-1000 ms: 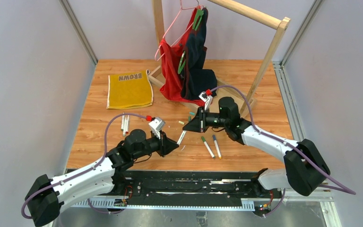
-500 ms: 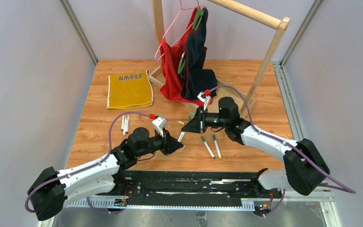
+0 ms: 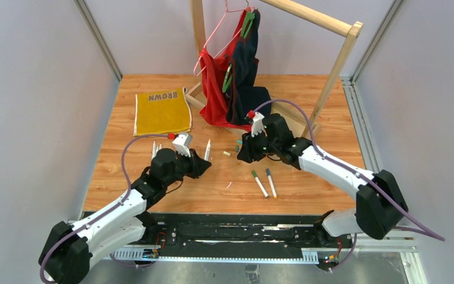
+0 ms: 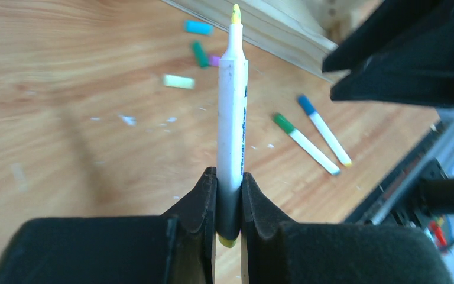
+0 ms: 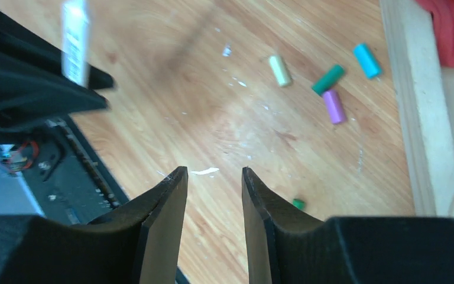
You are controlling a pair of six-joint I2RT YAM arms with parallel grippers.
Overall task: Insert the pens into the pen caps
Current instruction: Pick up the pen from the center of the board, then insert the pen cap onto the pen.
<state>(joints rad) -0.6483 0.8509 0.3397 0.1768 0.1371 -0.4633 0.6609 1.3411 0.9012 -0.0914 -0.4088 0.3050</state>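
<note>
Left tool (image 4: 229,190): clamped on pen (image 4: 232,112), at its tail.
Right tool (image 5: 213,177): apart, empty.
Risk: pen may pivot when pressed into yellow cap (image 5: 280,70).

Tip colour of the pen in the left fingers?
Yellow; the pen shows best in the left wrist view.

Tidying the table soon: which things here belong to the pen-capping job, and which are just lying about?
Job: held pen, green pen, blue pen, yellow cap, green cap, purple cap, blue cap.
Lying about: yellow cloth, hanging clothes, wooden rack.
</note>
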